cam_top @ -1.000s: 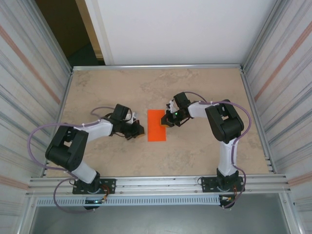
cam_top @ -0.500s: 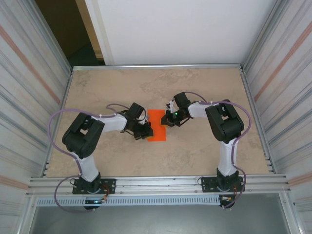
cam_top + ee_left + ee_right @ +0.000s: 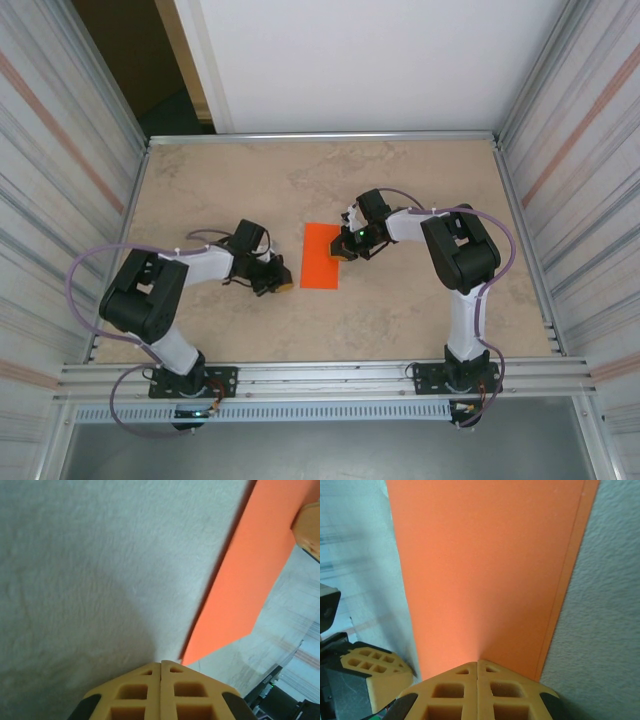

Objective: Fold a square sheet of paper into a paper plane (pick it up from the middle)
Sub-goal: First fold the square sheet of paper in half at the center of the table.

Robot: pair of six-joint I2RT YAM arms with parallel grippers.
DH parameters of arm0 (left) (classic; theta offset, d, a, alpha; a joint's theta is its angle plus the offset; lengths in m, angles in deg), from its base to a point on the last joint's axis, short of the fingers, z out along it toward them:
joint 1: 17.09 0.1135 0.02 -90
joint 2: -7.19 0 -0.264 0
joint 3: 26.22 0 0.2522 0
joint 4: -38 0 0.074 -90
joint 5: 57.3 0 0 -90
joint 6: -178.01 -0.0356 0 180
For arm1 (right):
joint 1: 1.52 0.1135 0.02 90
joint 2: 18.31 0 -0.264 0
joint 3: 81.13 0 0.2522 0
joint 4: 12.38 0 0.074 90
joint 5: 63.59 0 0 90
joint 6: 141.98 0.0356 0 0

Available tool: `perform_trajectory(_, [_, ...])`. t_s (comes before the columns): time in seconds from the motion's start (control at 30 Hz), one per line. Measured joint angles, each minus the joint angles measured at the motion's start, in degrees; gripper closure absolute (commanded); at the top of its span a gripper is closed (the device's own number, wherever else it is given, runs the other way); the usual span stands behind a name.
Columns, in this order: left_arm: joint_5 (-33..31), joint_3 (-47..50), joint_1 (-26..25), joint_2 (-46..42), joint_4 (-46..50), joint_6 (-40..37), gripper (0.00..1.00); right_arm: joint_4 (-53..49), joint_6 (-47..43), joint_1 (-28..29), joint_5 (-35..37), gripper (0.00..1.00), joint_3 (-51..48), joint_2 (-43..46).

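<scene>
- A beige marbled tabletop (image 3: pixel 420 180) sits inside a metal-framed booth, with ribbed side walls (image 3: pixel 60 150) to the left and right and a white panel (image 3: pixel 370 60) at the far end.
- The orange paper sheet (image 3: pixel 321 256) lies flat near the middle of the tabletop. It shows as an upright rectangle, longer from near to far than from left to right.
- In the right wrist view, a thin second layer shows along the sheet's right edge (image 3: pixel 572 580), so the sheet is doubled over.
- The right pincer (image 3: pixel 343 250) has its fingers together, and its tip is over the right edge of the sheet. The right wrist view shows the closed yellow fingertips (image 3: pixel 478 680) against the orange surface; I cannot tell whether they press down.
- The left pincer (image 3: pixel 285 285) is also together and holds nothing. It sits low over bare tabletop just left of the sheet's near left corner.
- In the left wrist view, that corner lies just beside the joined fingertips (image 3: pixel 161 690), with a dark shadow line along the sheet's left edge.
- Both arms reach in from their bases on the near rail (image 3: pixel 320 375). A purple cable (image 3: pixel 80 265) loops beside the left arm.
</scene>
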Motion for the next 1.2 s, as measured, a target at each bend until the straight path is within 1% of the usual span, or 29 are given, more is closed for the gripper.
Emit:
perform_trajectory(0.17, [1.03, -2.56, -0.96, 0.79, -0.68, 2.36, 1.0, 0.0, 0.0, 0.0, 0.0, 1.0, 0.0, 0.0])
perform_trajectory(0.4, [1.86, -13.29, -2.82, 10.49, -3.19, 3.02, 1.0, 0.0, 0.0, 0.0, 0.0, 1.0, 0.0, 0.0])
perform_trajectory(0.57, [1.73, -13.44, -3.04, 13.09, -1.51, 3.43, 1.0, 0.0, 0.0, 0.0, 0.0, 1.0, 0.0, 0.0])
perform_trajectory(0.73, [1.97, -9.9, -3.04, 10.47, -1.53, 3.39, 1.0, 0.0, -0.02, 0.0, 0.0, 1.0, 0.0, 0.0])
perform_trajectory(0.83, [1.92, -7.04, -3.04, 7.67, 0.35, 3.02, 1.0, 0.0, -0.02, 0.0, 0.0, 1.0, 0.0, 0.0])
perform_trajectory(0.93, [1.68, -5.38, -3.04, 5.18, 4.48, 1.64, 1.0, 0.0, -0.02, 0.0, 0.0, 1.0, 0.0, 0.0])
perform_trajectory(1.1, [0.0, -5.42, -3.04, 2.6, 13.7, -2.75, 1.0, 0.0, -0.02, 0.0, 0.0, 1.0, 0.0, 0.0])
perform_trajectory(1.2, [-0.66, -6.19, -2.86, 0.39, 16.61, -4.04, 1.0, 0.0, -0.04, 0.0, 0.0, 1.0, 0.0, 0.02])
